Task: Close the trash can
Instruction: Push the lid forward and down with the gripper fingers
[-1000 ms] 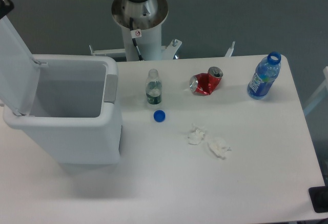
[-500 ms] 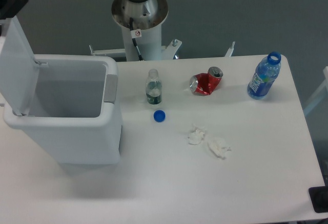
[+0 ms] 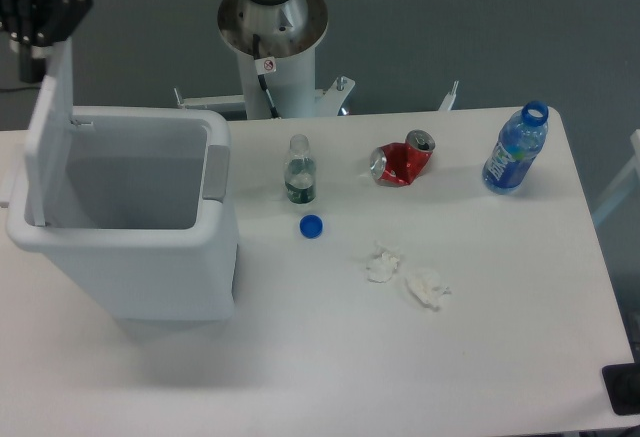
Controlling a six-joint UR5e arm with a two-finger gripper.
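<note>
Camera view shows the trash can (image 3: 130,227) at the surface's left, lid (image 3: 48,132) standing nearly upright. At its top edge sits the pincer (image 3: 38,17); whether apart or together, I cannot tell. If contact slips, the lid may fall back open.

Trash can (image 3: 130,247) at table's (image 3: 330,377) left end — gripper (image 3: 35,32) at its raised lid's (image 3: 48,137) top edge. Rightward: small bottle (image 3: 300,170), cap (image 3: 311,225) before it, can (image 3: 402,160), tissues (image 3: 408,277), big bottle (image 3: 516,149) — far right.
</note>
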